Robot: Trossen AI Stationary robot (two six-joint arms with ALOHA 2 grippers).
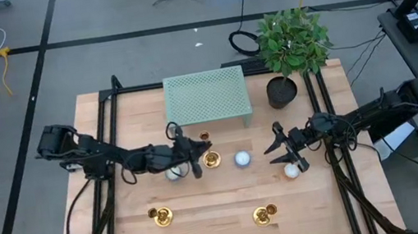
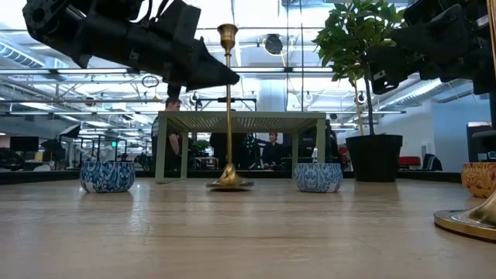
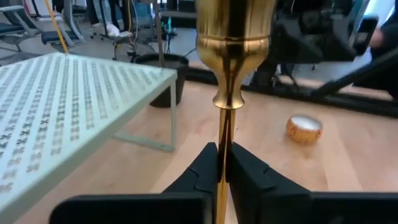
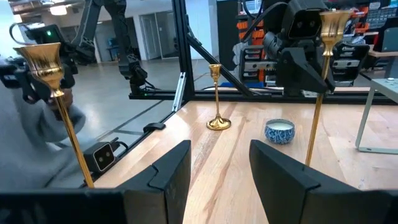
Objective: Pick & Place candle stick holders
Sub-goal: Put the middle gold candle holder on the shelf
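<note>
The left gripper is clenching the upright stem of the candle stick holder, just near the green rack.

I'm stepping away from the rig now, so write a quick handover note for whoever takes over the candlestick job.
Left gripper: shut on the stem of the middle candle stick holder, which stands on the table in front of the green mesh shelf.
Right gripper: open, holding nothing, near a white tea-light.
Two other candle stick holders stand untouched by the near edge, one left, one right.
Done: first grasp. Left: placing all three; the destination isn't visible.
</note>
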